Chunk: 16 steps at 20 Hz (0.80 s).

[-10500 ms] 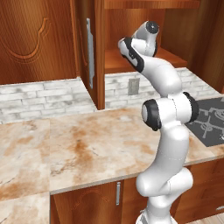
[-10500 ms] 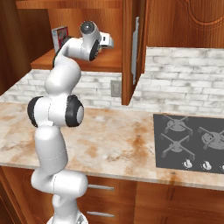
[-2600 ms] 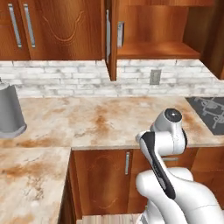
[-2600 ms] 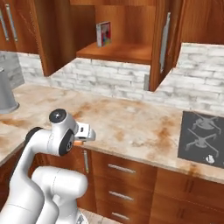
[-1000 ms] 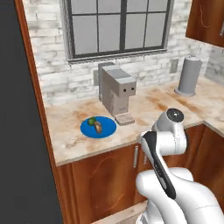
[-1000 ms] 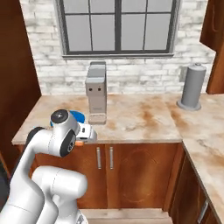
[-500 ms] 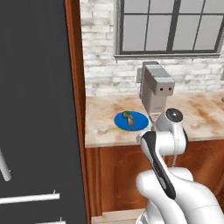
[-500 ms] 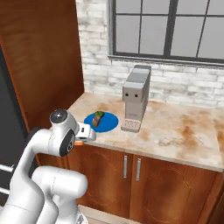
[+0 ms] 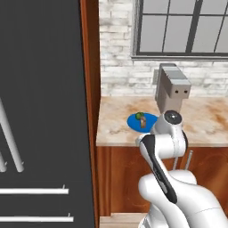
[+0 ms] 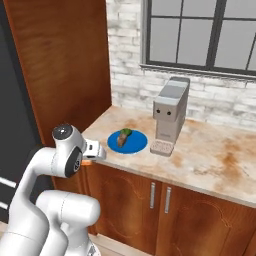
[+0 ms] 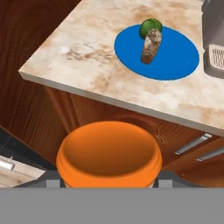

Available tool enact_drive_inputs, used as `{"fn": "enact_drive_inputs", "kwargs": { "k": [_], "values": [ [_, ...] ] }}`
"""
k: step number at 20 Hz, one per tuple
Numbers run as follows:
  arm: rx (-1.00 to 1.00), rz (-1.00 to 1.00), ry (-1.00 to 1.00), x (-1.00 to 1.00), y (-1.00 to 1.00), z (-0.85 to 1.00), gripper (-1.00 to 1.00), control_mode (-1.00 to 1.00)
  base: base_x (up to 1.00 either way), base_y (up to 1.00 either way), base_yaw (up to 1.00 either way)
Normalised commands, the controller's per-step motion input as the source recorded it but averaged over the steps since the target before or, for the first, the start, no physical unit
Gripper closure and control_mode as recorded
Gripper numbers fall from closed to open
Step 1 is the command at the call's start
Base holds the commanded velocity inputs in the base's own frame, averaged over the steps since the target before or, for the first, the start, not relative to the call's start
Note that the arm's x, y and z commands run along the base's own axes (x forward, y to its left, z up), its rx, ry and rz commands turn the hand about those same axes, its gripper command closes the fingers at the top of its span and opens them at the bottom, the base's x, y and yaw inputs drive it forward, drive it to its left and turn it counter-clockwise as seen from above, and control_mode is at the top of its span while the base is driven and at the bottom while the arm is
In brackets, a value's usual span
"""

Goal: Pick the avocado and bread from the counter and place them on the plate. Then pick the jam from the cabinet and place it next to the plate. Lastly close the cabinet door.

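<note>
My gripper (image 11: 109, 177) is shut on the jam (image 11: 109, 153), a jar with a wide orange lid that hides the fingertips in the hand view. The hand (image 10: 95, 151) hangs in front of the counter's edge, higher than the stone top. On the counter (image 11: 83, 52) lies the blue plate (image 11: 175, 61). The green avocado (image 11: 148, 26) and the brown speckled bread (image 11: 151, 46) rest on the plate, touching each other. From the base I see the same plate (image 10: 136, 145) (image 9: 132, 120), up and to the right of the hand in the right base view.
A grey coffee machine (image 10: 170, 115) (image 9: 171, 91) stands just right of the plate. A tall wooden panel (image 10: 65, 65) and a dark fridge front (image 9: 44, 111) close off the left. Wooden doors with silver handles (image 10: 160, 200) sit under the counter. A window is behind.
The base has driven on and the whole picture has shifted: the plate and coffee machine now sit a little further right. The gripper still holds the jam.
</note>
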Motion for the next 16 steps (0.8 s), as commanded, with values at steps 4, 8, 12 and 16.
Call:
{"fn": "enact_drive_inputs", "kwargs": {
  "k": [4,8,12,16],
  "values": [
    [0.00,0.00,0.00,0.00,0.00,0.00,1.00,1.00,0.00,-0.14,0.08],
    [0.00,0.00,0.00,0.00,0.00,0.00,1.00,1.00,0.00,-0.09,0.07],
    [0.01,0.02,0.00,0.00,-0.02,0.00,1.00,-1.00,0.00,-0.04,0.06],
    [0.03,0.12,0.00,0.00,-0.21,0.00,1.00,-1.00,0.00,0.00,0.00]
  ]
}}
